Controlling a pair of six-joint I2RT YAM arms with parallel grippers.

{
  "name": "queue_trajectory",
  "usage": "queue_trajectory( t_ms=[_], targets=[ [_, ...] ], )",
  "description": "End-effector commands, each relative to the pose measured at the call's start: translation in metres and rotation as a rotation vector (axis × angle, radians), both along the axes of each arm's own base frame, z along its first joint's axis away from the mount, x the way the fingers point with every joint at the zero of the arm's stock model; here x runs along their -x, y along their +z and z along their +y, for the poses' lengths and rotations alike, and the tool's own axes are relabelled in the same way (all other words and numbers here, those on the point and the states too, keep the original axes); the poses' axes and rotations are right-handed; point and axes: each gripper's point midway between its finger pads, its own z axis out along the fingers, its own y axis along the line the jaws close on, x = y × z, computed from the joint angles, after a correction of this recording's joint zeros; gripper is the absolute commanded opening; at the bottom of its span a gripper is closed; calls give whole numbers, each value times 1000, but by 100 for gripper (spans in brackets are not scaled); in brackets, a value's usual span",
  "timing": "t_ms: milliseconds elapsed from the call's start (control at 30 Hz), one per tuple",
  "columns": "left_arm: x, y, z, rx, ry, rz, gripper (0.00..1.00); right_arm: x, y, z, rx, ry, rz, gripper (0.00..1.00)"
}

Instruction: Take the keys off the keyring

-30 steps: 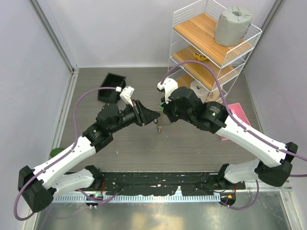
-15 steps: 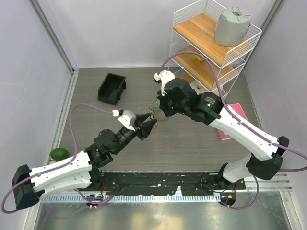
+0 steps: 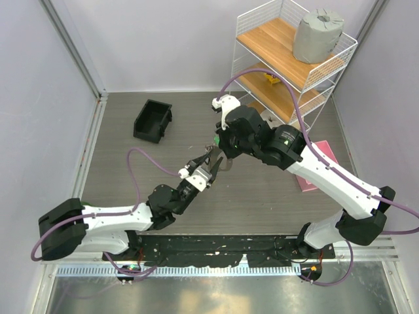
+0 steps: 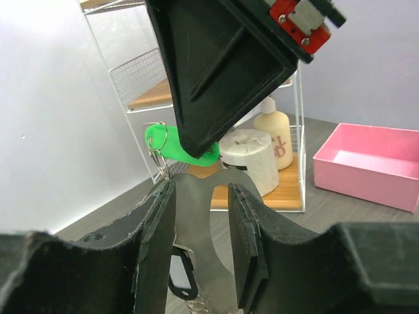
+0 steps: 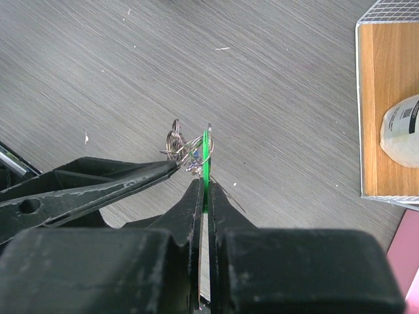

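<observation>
The table (image 3: 275, 203) lies well below the work, so anything that slips out falls to it and has to be picked up again. The whole bunch hangs in the air over the middle of the table, left of the wire rack (image 3: 294, 65), held by the right gripper alone.

The right gripper (image 5: 204, 186) has its fingers pressed together on the plastic head of the green key (image 4: 180, 149), seen edge-on as a thin green sliver. The left gripper (image 4: 203, 190) comes in from the near left. Its fingers are drawn in to a narrow gap around a flat silvery piece (image 4: 196, 261) of the bunch, and their tips reach the wire of the keyring (image 5: 182, 145).

The first danger is the arms themselves. The right gripper's black body looms just above the left fingers, and a careless pull or twist could knock one into the other.

Next comes the green key. Its smooth head is held on a small patch only, so a hard tug may slide it out of the right fingers.

The flat piece could likewise slip from the left gripper, leaving the whole bunch swinging from the key.

Smallest is the wire. Its loops look tangled beside the key, and I cannot tell where the ring opens. A straight pull may therefore bend the wire or jam the key rather than free it
</observation>
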Motion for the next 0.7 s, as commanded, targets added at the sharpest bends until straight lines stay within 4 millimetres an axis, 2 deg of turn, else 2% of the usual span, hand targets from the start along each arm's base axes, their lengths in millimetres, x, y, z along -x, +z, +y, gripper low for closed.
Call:
queue_trajectory(
  t_ms=[0,100,300,667],
  targets=[
    [-7,54,19,172,110,-117,42,-8,29,1,-71,-30,-59,5],
    [-11,54,26,191,150,-115,41,-9,29,0,-69,-32,-61,5],
    [-16,52,26,193,177,-92,36,-8,27,2,-71,-22,-64,5],
    [-19,46,17,187,131,-70,27,-8,27,3,-73,-15,-62,5]
  ],
)
